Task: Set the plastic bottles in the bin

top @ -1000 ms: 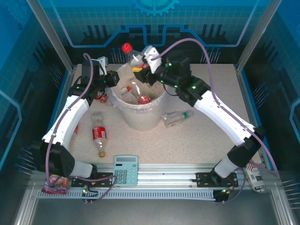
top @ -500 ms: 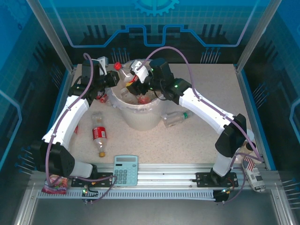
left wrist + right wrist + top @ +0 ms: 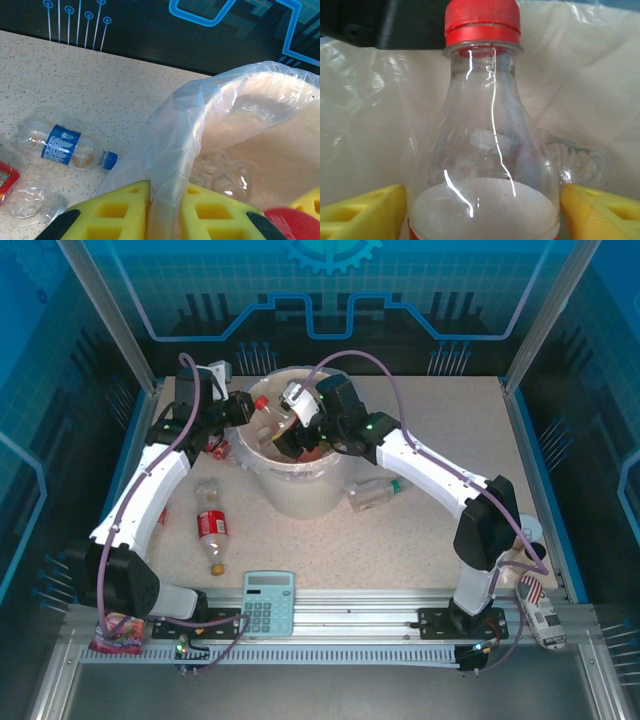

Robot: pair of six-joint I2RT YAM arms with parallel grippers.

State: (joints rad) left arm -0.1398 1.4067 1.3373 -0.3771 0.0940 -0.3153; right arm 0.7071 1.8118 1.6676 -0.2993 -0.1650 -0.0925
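The right claw [image 3: 481, 207] is releasing a clear red-capped plastic bottle [image 3: 482, 145] over the round cream-white plastic bin [image 3: 300, 496]; the left claw [image 3: 163, 212] pinches the bin's rim.

No text could be read; print on the blue-labelled bottle [image 3: 65, 147] and the calculator [image 3: 269, 602] was too small.

Near edge of speckled table [image 3: 440, 540]: pale blue calculator [image 3: 269, 603], keys up. Off the near-left corner, on the frame: pink packet [image 3: 118, 633].
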